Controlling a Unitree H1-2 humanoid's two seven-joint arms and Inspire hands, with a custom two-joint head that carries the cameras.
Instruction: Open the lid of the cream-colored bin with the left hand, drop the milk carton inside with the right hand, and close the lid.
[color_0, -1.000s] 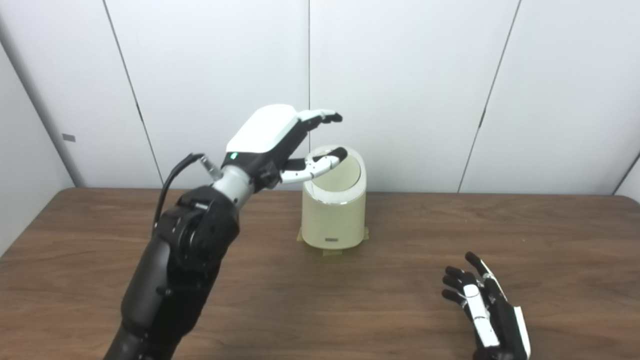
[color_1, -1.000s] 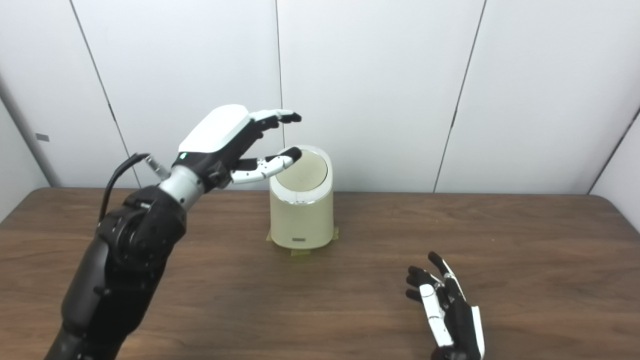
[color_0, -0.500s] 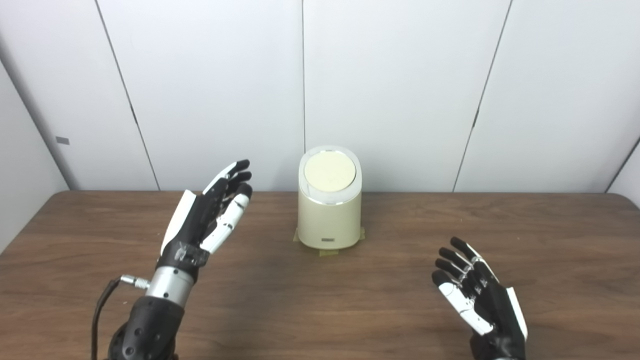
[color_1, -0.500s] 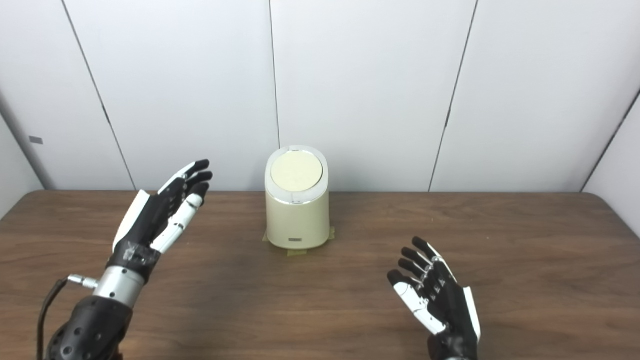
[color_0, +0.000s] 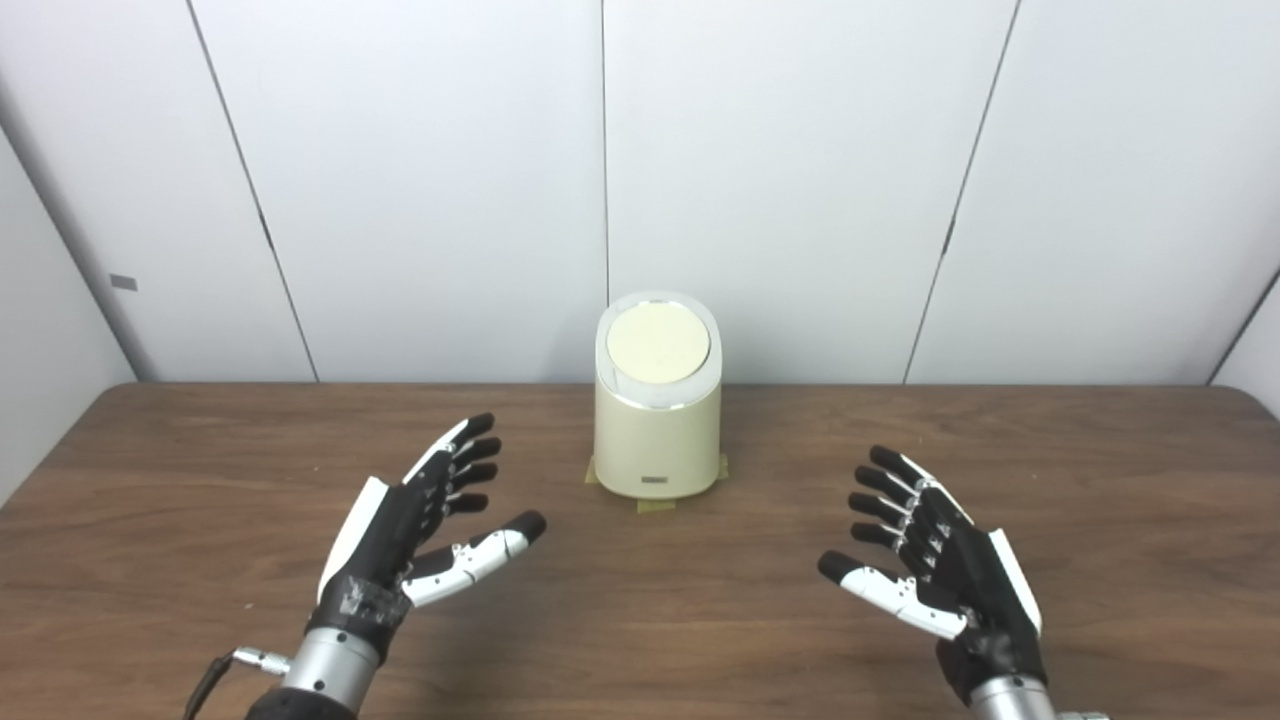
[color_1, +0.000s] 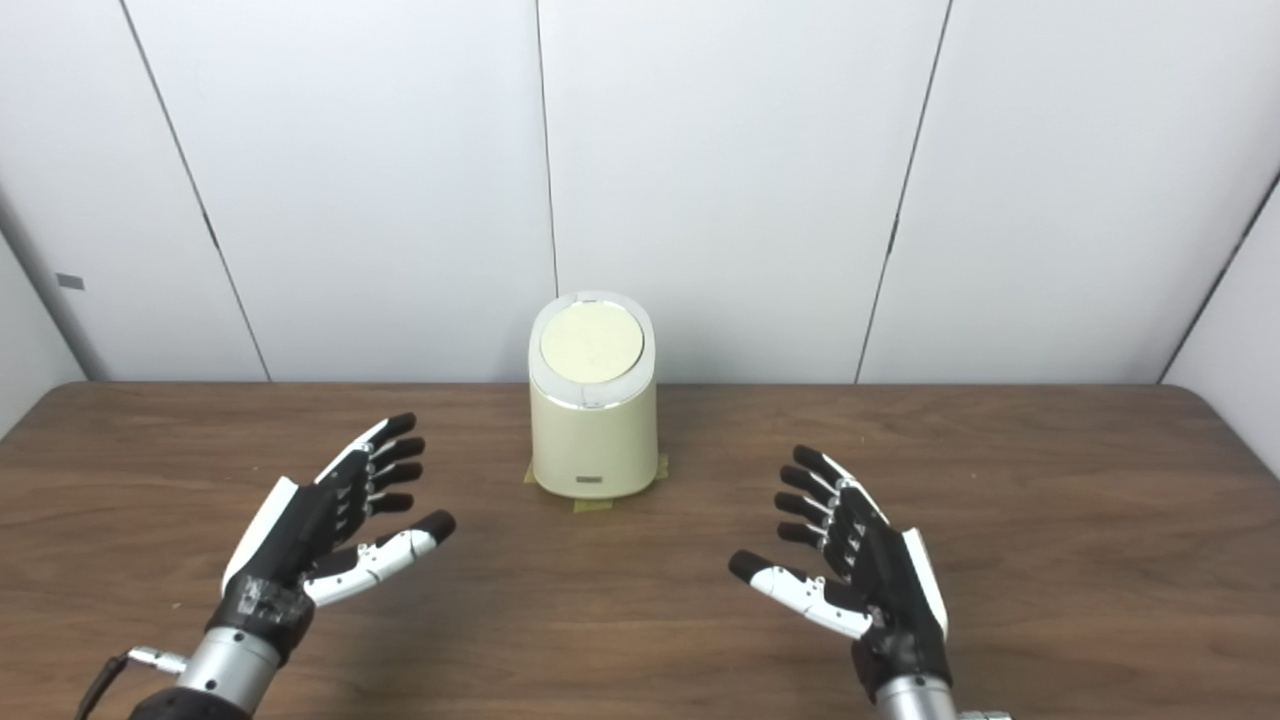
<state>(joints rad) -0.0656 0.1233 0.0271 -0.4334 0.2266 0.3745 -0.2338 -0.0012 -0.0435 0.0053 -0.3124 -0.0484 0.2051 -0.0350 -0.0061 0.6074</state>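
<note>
The cream-colored bin (color_0: 657, 430) stands at the back middle of the brown table (color_0: 640, 640), its round lid (color_0: 657, 342) lying shut on top. My left hand (color_0: 415, 530) is open and empty, palm inward, low over the table in front and to the left of the bin. My right hand (color_0: 935, 560) is open and empty, palm inward, in front and to the right of the bin. Both hands are well apart from the bin. No milk carton shows in either view.
Yellowish tape patches (color_0: 655, 503) lie under the bin's base. White wall panels (color_0: 800, 180) stand right behind the table's far edge.
My left hand came away from the bin's lid, dropped down toward me and turned palm inward. The lid now lies shut. My right hand rose a little and spread its thumb.
</note>
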